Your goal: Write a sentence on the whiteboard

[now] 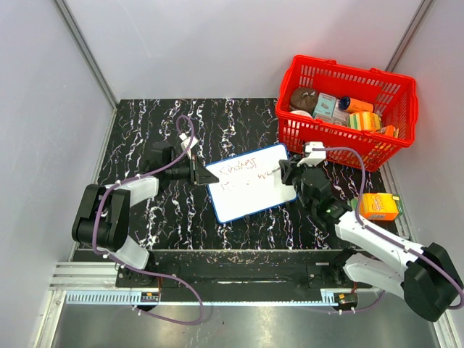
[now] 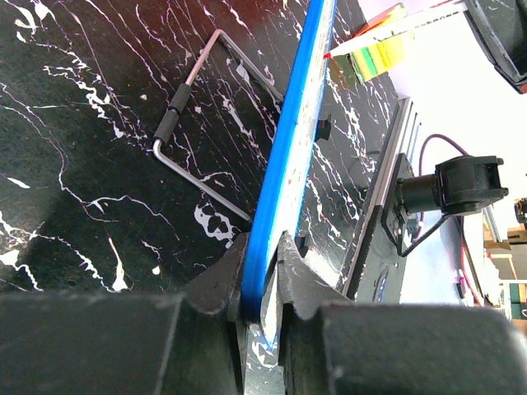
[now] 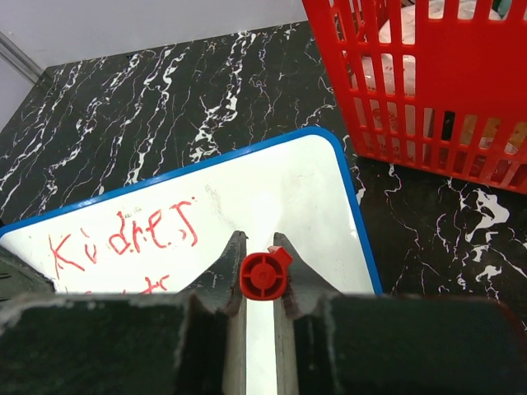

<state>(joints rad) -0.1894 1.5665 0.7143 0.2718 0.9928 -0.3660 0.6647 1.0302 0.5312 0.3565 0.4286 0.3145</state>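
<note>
Clamping the whiteboard (image 1: 250, 199) edge is the left gripper (image 2: 263, 248) — the right gripper (image 3: 259, 247) pinches a red marker (image 3: 265, 276).

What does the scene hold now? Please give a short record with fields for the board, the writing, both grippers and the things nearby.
board: whiteboard, blue frame, between the two arms
writing: sentence in red, first line roughly "Kindness", second line begun
left gripper: shut on the whiteboard's left edge
right gripper: shut on a red marker, above the board
nearby: red basket holding items; orange carton beside the right arm
</note>
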